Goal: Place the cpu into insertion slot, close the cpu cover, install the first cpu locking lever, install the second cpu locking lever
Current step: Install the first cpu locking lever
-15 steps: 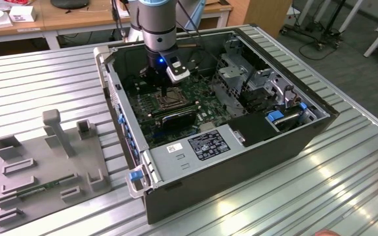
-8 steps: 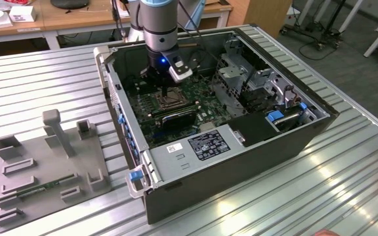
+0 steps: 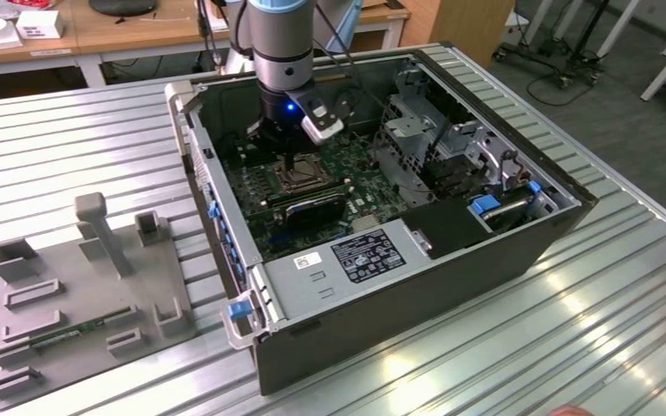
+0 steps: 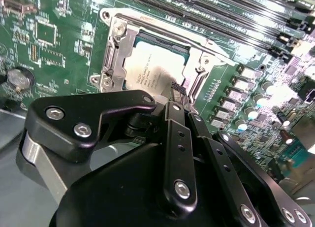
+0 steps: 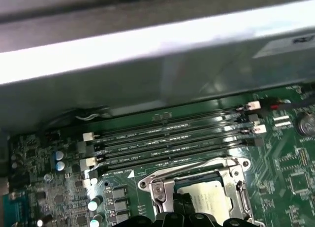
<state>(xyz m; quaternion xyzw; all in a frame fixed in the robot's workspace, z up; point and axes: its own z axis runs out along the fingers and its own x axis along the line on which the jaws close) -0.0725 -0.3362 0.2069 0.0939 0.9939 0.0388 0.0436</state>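
The cpu is a pale silver square lying flat in the insertion slot on the green motherboard. In both wrist views the silvery cpu cover frames the cpu and looks flat around it. A thin metal lever runs along one side of the frame. My gripper hangs right over the chip's edge with its black fingers drawn together and nothing between them. In the exterior view the gripper points down at the insertion slot inside the open computer case.
Long black memory slots run beside the socket. A metal drive cage and the case walls stand close around the arm. A grey fixture tray sits on the slatted table at the exterior view's left.
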